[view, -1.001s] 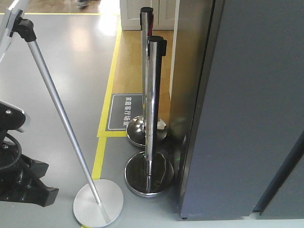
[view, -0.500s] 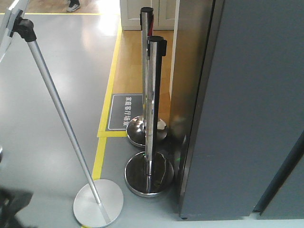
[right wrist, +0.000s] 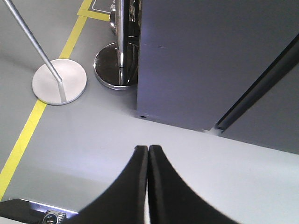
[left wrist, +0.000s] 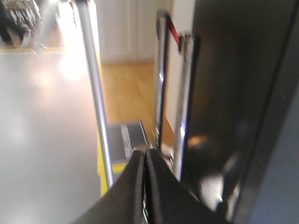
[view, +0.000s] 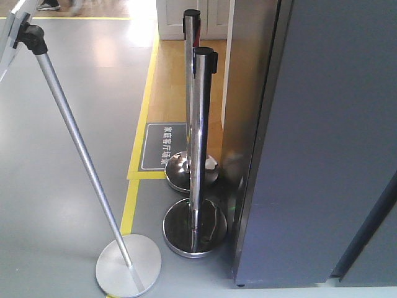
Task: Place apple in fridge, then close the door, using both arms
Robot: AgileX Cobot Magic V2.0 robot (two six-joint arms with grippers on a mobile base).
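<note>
Your dark grey door [view: 329, 143] fills the right, cut off at the frame edge, apple nowhere in any view, two chrome posts [view: 197, 149] just beside the fridge, slanted silver pole [view: 74, 149] nearby, left claw [left wrist: 144, 186] blurred, pressed together, right claw [right wrist: 148, 186] pressed together, both empty.

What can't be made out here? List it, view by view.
- Apple: in no view, so its place cannot be told.
- Fridge inside: hidden behind the grey door in the front view.
- Left wrist view: blurred; the posts and the floor sign are smeared, its text unreadable.
- Left end effector and right end effector: fingers pressed together, nothing between them; the arms are cut off by the bottom edge.
- Walker's feet: cut by the front view's top edge.
</note>
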